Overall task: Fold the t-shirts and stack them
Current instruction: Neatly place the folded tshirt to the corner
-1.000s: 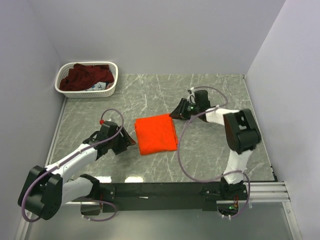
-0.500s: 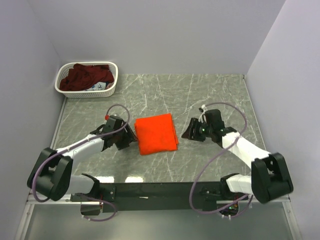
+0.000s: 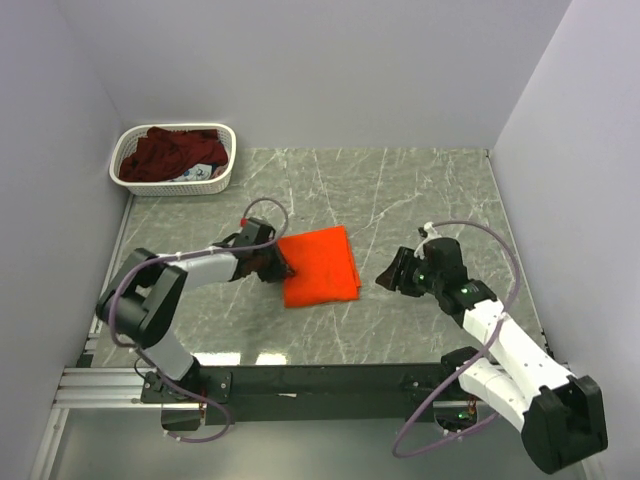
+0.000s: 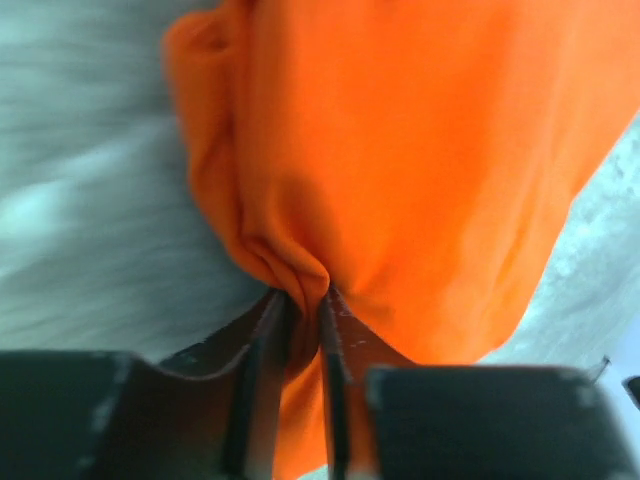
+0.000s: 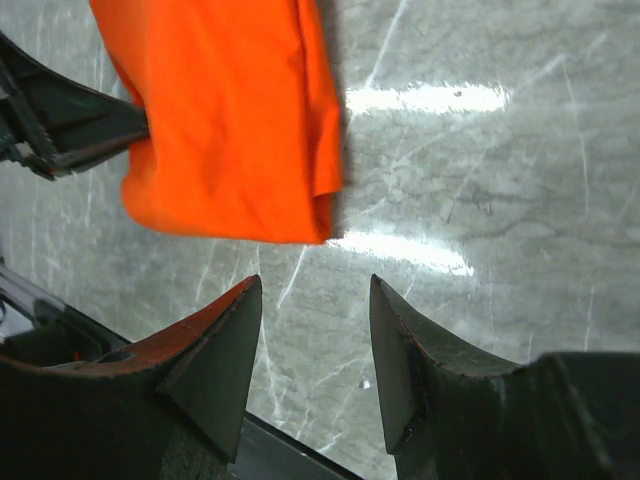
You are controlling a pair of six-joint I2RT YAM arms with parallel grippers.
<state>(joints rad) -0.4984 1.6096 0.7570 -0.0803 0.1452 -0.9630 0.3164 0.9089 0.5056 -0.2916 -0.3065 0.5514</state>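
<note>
My left gripper [image 4: 303,300] pinches the left edge of the folded orange t-shirt [image 4: 420,160]. My right gripper [image 5: 312,330] is spread and empty, shirt just ahead. One tug could undo the fold.

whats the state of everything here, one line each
orange t-shirt: folded, lying flat, one edge pinched
maroon t-shirt: crumpled in the basket, unfolded
basket: upright, holding clothes
left gripper: shut on the orange t-shirt
right gripper: open, empty, apart from the orange t-shirt
</note>
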